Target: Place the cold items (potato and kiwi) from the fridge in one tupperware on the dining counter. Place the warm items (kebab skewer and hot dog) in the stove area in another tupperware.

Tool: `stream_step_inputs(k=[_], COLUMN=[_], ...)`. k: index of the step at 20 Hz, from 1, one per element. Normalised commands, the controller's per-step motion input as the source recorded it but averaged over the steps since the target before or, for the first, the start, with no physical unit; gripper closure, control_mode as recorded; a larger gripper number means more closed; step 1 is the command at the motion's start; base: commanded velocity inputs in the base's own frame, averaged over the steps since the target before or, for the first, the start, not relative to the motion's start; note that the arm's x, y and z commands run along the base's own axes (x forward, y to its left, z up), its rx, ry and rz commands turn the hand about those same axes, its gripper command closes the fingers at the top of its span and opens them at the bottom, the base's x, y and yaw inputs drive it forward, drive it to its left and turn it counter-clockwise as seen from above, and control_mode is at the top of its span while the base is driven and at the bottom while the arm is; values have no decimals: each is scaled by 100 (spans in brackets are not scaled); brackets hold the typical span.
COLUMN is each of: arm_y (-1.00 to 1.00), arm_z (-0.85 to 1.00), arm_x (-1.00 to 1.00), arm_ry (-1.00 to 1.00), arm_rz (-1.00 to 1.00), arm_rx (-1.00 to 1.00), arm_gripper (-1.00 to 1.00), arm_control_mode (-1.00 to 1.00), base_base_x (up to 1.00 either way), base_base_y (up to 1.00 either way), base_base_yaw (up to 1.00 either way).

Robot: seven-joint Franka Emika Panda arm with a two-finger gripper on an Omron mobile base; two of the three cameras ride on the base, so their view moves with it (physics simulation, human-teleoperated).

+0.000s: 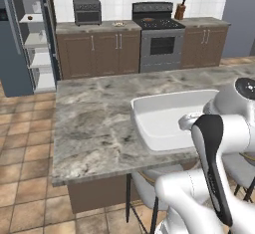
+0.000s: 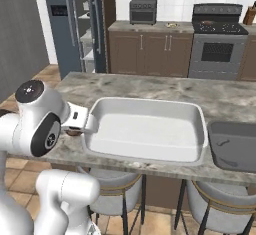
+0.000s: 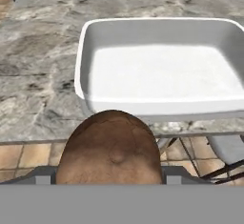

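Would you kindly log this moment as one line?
gripper: shut on brown potato | position: just short of empty white rectangular tupperware | grey marble counter

brown potato point(image 3: 110, 147) near the rim of empty white tupperware point(image 3: 162, 99) on marble dining counter point(image 3: 43, 66)

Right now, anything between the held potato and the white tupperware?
Nothing. In the hand view the potato in the gripper sits just short of the white tupperware; between them shows its near wall.
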Motion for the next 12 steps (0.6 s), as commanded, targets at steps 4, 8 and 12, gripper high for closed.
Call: stream_step_inputs(k=[4, 8, 12], arm_y=[-28, -47, -57], arm_z=[23, 3, -27], arm_x=[90, 100, 95], arm_ry=[-6, 9, 19], arm_rz=[-14, -4, 8], arm_rx=[0, 5, 6], arm_gripper=[100, 100, 100], arm_control_mode=[-100, -100, -100], base_base_x=[0, 0, 0], base_base_y=[0, 0, 0], base_base_yaw=[0, 0, 0])
